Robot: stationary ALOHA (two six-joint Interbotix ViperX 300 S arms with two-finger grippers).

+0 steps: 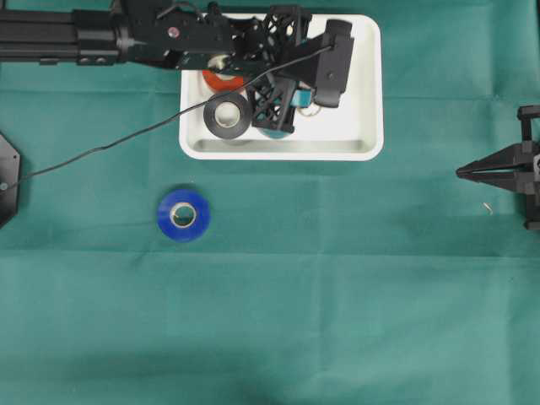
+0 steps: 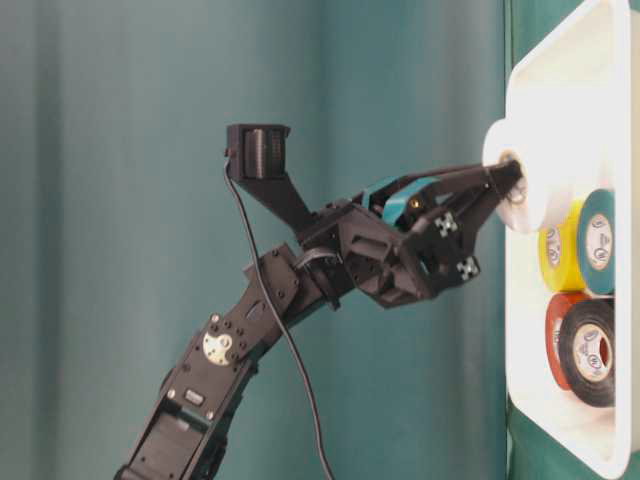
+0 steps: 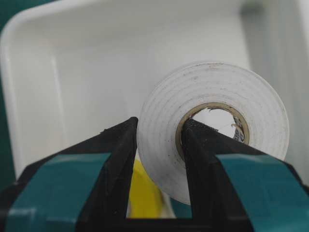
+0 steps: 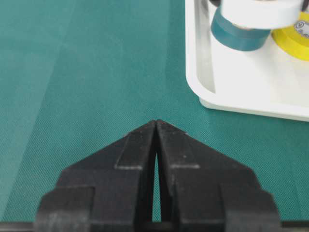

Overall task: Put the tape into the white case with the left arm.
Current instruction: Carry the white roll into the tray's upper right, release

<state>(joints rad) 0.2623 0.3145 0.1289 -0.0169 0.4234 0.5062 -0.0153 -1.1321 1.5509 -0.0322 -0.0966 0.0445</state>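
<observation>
White tape roll sits clamped in the left end effector: one black finger presses on the outer side of the roll, and the other finger goes through the cardboard core, so the wall of the roll is pinched between them. Both fingers carry teal bands. In the table-level view the left arm reaches to the white case, and the white roll is at the tip of the fingers, over the inside of the case. If the roll already touches the bottom of the case, I cannot tell.

Inside the case other rolls lie already. The table-level view shows a yellow roll, a teal roll, a red roll and a black roll, close together. From overhead, the arm hides most of them; only the black roll and a part of the red one are clearly seen there, near the left side of the case.

A blue roll lies flat on the green table, outside the case, below its lower left corner and apart from it. A thin black cable runs from the left arm across the table to the left edge.

The right end effector stays at the right edge of the table, well apart from the case. Its two black fingers meet at the tip and nothing is between them, so it is closed and empty.
</observation>
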